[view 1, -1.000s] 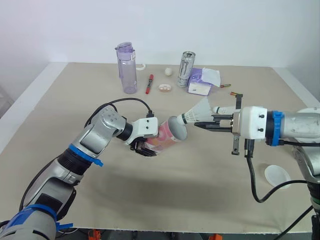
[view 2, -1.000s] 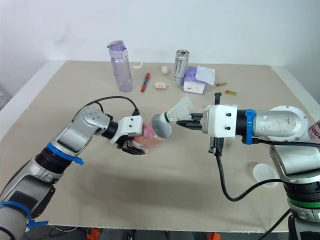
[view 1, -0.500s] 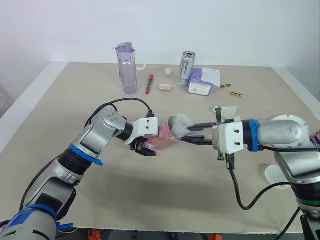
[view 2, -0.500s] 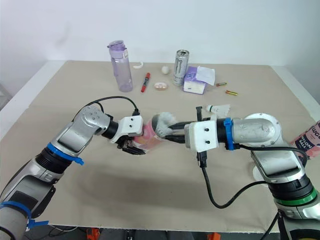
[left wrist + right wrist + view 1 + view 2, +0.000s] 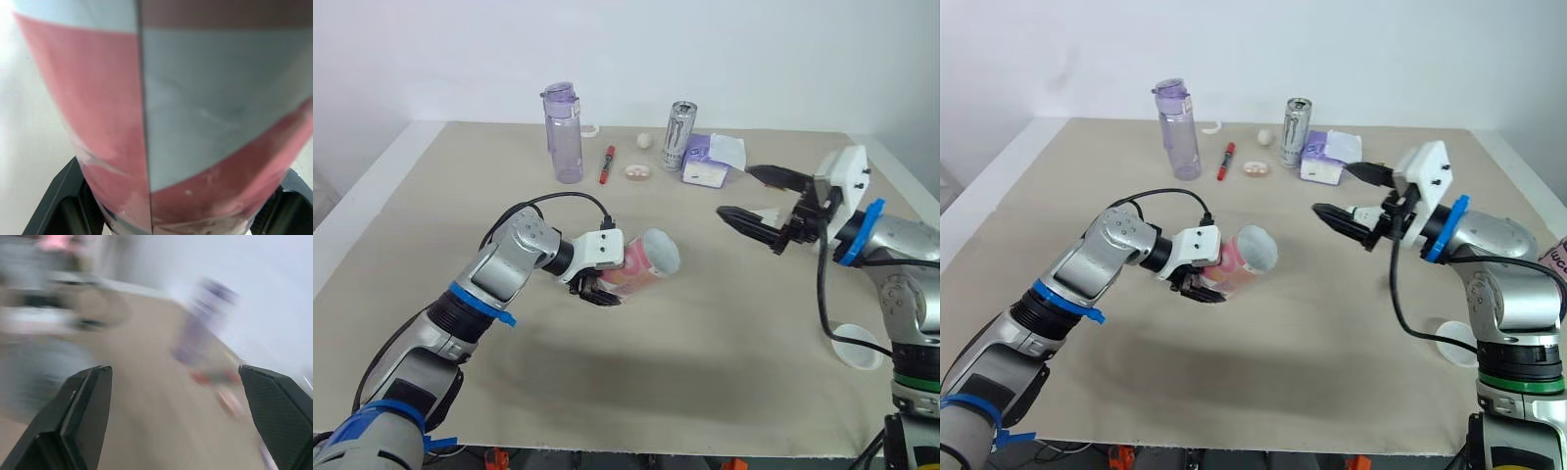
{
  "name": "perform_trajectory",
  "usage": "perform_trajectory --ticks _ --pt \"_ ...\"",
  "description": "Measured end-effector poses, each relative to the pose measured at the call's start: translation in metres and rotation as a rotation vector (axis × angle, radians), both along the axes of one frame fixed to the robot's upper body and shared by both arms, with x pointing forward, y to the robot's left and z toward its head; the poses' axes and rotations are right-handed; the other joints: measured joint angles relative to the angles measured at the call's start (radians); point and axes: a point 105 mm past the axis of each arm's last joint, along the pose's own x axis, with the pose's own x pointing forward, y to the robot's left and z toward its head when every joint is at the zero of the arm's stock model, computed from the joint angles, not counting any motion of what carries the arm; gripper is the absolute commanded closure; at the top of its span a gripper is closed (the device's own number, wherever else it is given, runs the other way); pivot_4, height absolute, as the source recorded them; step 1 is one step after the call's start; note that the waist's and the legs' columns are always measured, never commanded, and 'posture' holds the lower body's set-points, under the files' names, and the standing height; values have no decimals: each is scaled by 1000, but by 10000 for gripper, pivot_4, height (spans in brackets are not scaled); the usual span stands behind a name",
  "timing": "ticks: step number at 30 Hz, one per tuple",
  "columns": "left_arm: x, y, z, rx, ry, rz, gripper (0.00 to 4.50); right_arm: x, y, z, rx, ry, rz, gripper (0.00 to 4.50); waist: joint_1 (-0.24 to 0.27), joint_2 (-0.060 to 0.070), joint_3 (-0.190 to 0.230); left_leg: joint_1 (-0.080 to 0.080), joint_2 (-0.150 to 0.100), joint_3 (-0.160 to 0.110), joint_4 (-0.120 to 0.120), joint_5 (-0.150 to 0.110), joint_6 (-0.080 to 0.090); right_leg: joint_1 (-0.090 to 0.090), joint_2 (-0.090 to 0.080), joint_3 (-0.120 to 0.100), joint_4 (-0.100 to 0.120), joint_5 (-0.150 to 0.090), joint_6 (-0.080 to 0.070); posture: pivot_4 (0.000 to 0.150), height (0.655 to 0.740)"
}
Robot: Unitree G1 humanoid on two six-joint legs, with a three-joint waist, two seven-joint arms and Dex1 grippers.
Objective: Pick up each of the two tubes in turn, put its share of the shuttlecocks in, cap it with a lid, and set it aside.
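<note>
The left claw grips the pink tube sideways, mouth toward three o'clock. The right claw gapes wide and empty, the tube at its eight o'clock, apart.

This looks like a lab or test room: a plain beige tabletop stands against a bare white wall. On it are unrelated props: a purple water bottle, a drink can, a tissue pack and a red marker.
</note>
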Motion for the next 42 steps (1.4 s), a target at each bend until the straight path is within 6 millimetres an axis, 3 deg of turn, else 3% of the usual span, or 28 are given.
perform_trajectory --ticks 1,3,9,21,32,34,35,37,38,41,42 --pt "0 0 0 0 0 1 13485 14 -26 -20 54 77 -133 360 -1 0 0 0 0 0 0 0 0 0 0 0 0 0 0 1500 7400" --pt "0 0 0 -1 1 2 13485 23 -46 -41 80 144 -237 360 -1 2 0 0 0 0 -1 0 0 -1 0 1 0 0 0 1500 7400" --pt "0 0 0 -1 0 5 13485 47 -72 -67 142 213 -393 360 -3 2 0 0 -1 0 -1 0 0 -1 0 1 0 2 4 1500 7400" --pt "-1 1 0 -1 1 13 13485 67 -74 -93 177 304 -434 360 -6 2 0 0 -1 0 -2 0 0 0 0 2 0 3 5 1500 7400" --pt "-1 4 0 2 -1 23 13485 81 -51 -98 213 343 -382 360 -15 2 0 0 -1 0 -1 0 0 0 0 2 0 4 6 1500 7400" --pt "-1 4 0 1 -2 23 13485 85 -46 -98 225 350 -379 6119 -15 2 0 0 -1 0 -1 0 0 0 0 2 0 4 6 1500 7400" --pt "-1 4 0 1 -2 23 13485 85 -45 -98 225 350 -379 6119 -15 2 0 0 -1 0 -1 0 0 0 0 2 0 4 6 1500 7400" --pt "-2 4 0 0 -3 22 13485 87 -48 -103 226 361 -406 18345 -16 2 0 0 -2 0 -2 0 0 0 -1 2 0 4 6 1500 7400" --pt "-2 4 0 0 -4 22 13485 87 -48 -103 227 361 -409 20650 -17 2 0 0 -2 0 -2 0 0 0 -1 2 0 4 6 1500 7400" --pt "-2 5 0 1 -3 27 13485 90 -50 -103 222 357 -433 34196 -21 2 0 0 -2 0 -2 0 0 0 -1 2 0 4 6 1500 7400" --pt "-2 5 0 0 -3 28 13485 90 -51 -103 220 356 -437 34196 -21 2 0 0 -2 0 -2 0 0 0 -1 2 0 4 6 1500 7400"
